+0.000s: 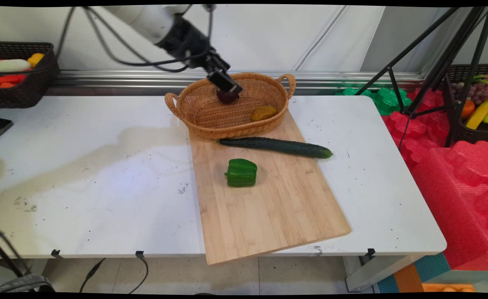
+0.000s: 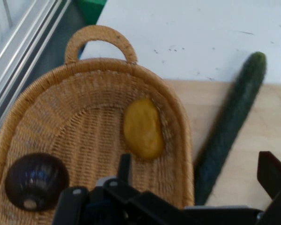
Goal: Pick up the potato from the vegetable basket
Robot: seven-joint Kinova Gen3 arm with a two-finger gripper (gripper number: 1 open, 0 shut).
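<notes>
Hovering open and empty over the oval woven wicker basket, the hand has its fingers spread wide. Inside lie a dark, glossy round fruit and a smooth yellow lump. Just beside the basket, a long cucumber and blocky green pepper rest on the bamboo board, atop the white worktop.

The arm is a smooth, rounded white tube that ends in a black wrist section. Thin black cables hang from it in loops. The gripper is black, with a boxy, angular linkage. In the hand view its linkage shows as matte black bars with small round pivots, one black finger rising at the right.
</notes>
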